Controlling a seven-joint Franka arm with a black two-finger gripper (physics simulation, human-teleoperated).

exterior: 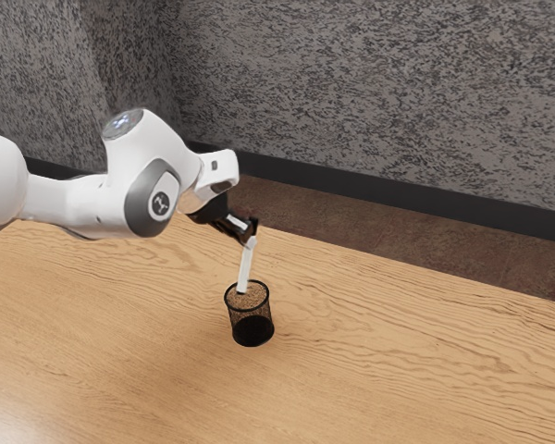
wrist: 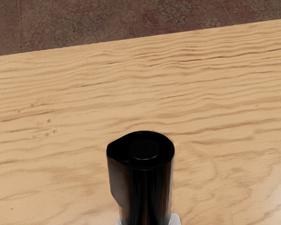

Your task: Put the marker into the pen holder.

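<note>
In the exterior view my gripper (exterior: pixel 250 233) is shut on the upper end of the white marker (exterior: pixel 246 265), which hangs almost upright, tilted slightly. Below it stands the black mesh pen holder (exterior: pixel 252 330), upright on the table. The marker's dark lower tip appears within the outline of the holder's round mouth; whether it is below the rim or just above it, I cannot tell. In the wrist view the marker's black capped end (wrist: pixel 143 180) points up toward the camera.
The light wooden table (exterior: pixel 398 351) extends around the holder, with its far edge behind the gripper. Beyond that edge lie a brown floor (exterior: pixel 462 248) and a grey mottled wall (exterior: pixel 379 92).
</note>
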